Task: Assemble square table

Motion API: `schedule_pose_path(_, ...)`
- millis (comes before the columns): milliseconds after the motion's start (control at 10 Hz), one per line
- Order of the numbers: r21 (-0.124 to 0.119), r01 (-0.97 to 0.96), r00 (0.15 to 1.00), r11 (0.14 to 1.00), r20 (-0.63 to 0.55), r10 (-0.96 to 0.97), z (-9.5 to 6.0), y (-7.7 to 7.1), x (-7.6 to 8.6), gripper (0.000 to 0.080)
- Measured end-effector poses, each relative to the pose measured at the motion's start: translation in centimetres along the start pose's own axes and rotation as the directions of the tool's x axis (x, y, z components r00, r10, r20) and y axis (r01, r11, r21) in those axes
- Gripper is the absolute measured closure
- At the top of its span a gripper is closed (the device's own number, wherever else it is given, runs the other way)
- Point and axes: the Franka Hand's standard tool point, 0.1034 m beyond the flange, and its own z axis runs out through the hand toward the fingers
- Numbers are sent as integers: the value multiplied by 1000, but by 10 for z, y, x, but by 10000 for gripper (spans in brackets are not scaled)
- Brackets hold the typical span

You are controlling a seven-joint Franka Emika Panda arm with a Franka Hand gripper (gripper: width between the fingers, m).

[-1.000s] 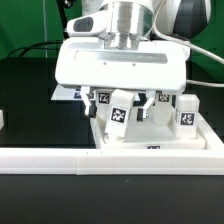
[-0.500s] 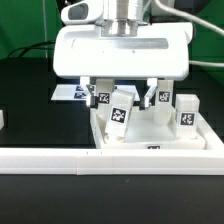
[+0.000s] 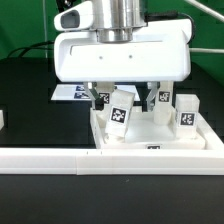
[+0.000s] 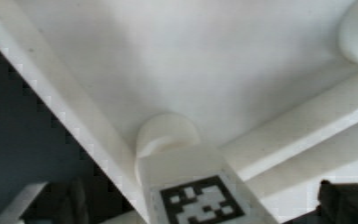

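The white square tabletop lies on the black table at the exterior view's right, with a tag on its front edge. A white tagged leg stands tilted in it near a corner socket. My gripper hangs right above, its dark fingers wide apart on either side of this leg, with gaps to it. In the wrist view the leg's tag shows between the fingers, with the tabletop's floor beyond it. The gripper is open and holds nothing.
Two more tagged legs stand on the tabletop toward the exterior view's right. The marker board lies behind at the left. A long white L-shaped rail runs along the front. A small white part sits at the left edge.
The gripper's hand has risen a little and looks larger in the exterior view. The fingers stay apart around the tilted leg, which has not moved.
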Motion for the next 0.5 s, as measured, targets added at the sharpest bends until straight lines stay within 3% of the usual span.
schedule_pose_path(500, -16, -30, 1000, 999, 1, 30, 1, 0, -1, 150)
